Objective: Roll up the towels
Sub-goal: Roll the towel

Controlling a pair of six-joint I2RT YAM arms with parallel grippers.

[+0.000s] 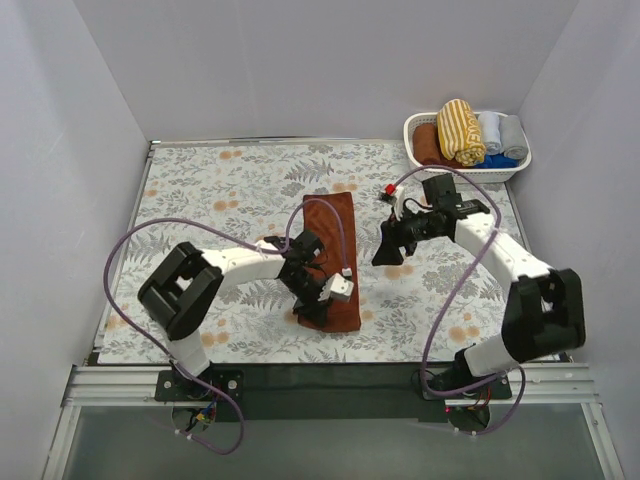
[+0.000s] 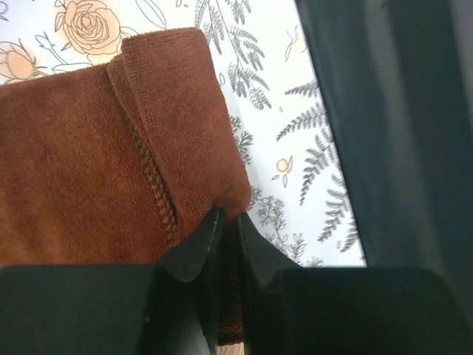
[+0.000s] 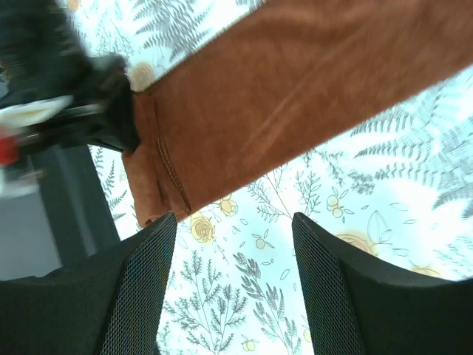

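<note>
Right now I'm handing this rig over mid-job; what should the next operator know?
Left gripper: shut on the near end of the rust-brown towel, where a short fold is turned over.
Right gripper: open, above the table to the right of that towel, holding nothing.
Yellow striped towel: rolled, in the basket.
To do: roll the rust-brown towel, which lies mostly flat.

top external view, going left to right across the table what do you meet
left arm's elbow → rust-brown towel → right end effector → white basket
</note>
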